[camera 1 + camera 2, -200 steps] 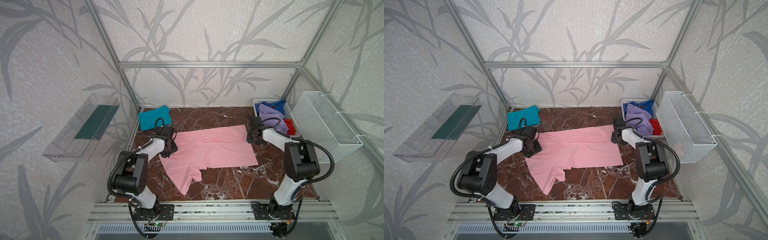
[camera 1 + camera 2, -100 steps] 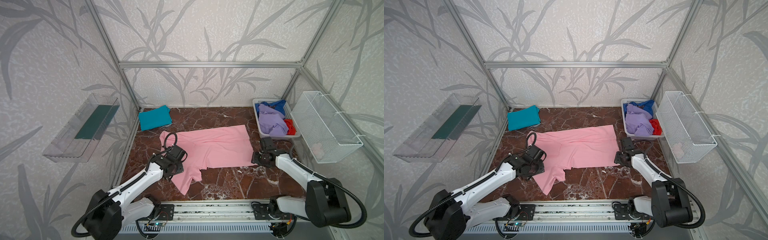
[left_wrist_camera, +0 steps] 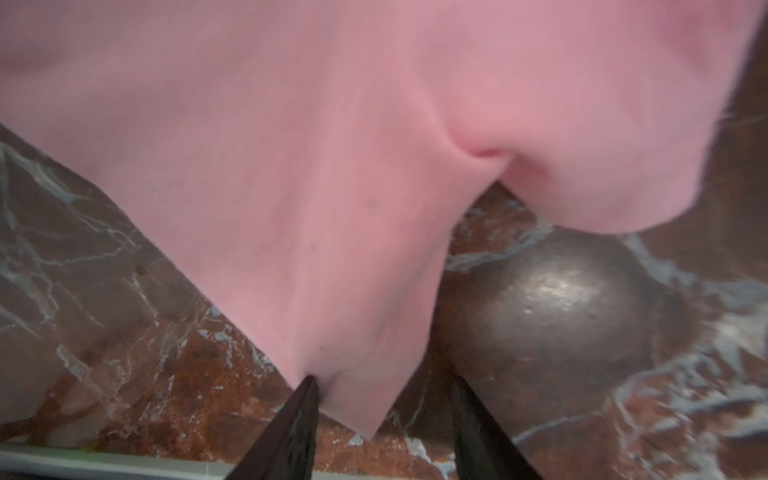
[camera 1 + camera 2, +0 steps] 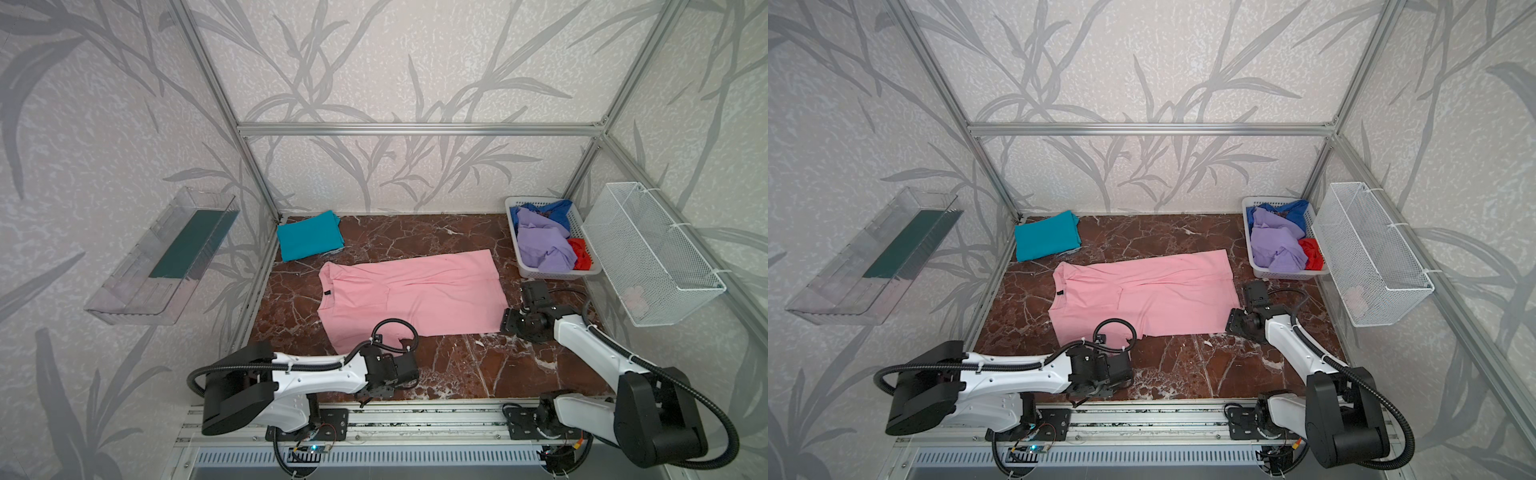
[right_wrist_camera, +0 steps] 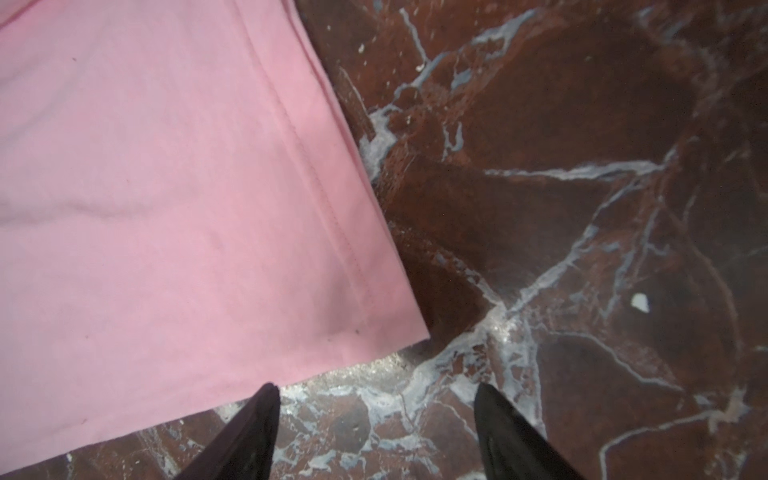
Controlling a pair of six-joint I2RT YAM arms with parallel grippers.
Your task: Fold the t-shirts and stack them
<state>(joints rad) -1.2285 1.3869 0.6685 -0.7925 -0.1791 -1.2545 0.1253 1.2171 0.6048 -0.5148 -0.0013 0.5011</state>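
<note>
A large light pink t-shirt (image 4: pixel 411 295) lies spread flat on the marble table in both top views, also (image 4: pixel 1146 295). My left gripper (image 3: pixel 384 390) is low at its near sleeve (image 3: pixel 353 365). Its jaws stand apart with the sleeve's tip between them, and one fingertip (image 3: pixel 308 388) touches the cloth edge. My right gripper (image 5: pixel 376 392) is open over bare marble just off the near right hem corner (image 5: pixel 399 328), also seen at right gripper (image 4: pixel 508 323). A folded teal t-shirt (image 4: pixel 309 241) lies at the back left. Lavender (image 4: pixel 540 245), blue (image 4: pixel 557 208) and red (image 4: pixel 579 257) t-shirts fill the basket.
The white slotted basket (image 4: pixel 552 274) stands at the back right. A white wire basket (image 4: pixel 648 253) hangs on the right wall and a clear shelf (image 4: pixel 166 257) on the left wall. An aluminium rail (image 4: pixel 415 415) runs along the table's front edge.
Both arms have swung from the pink shirt's far side to its near edge. The right jaws have opened wider. The shirt lies much as before.
</note>
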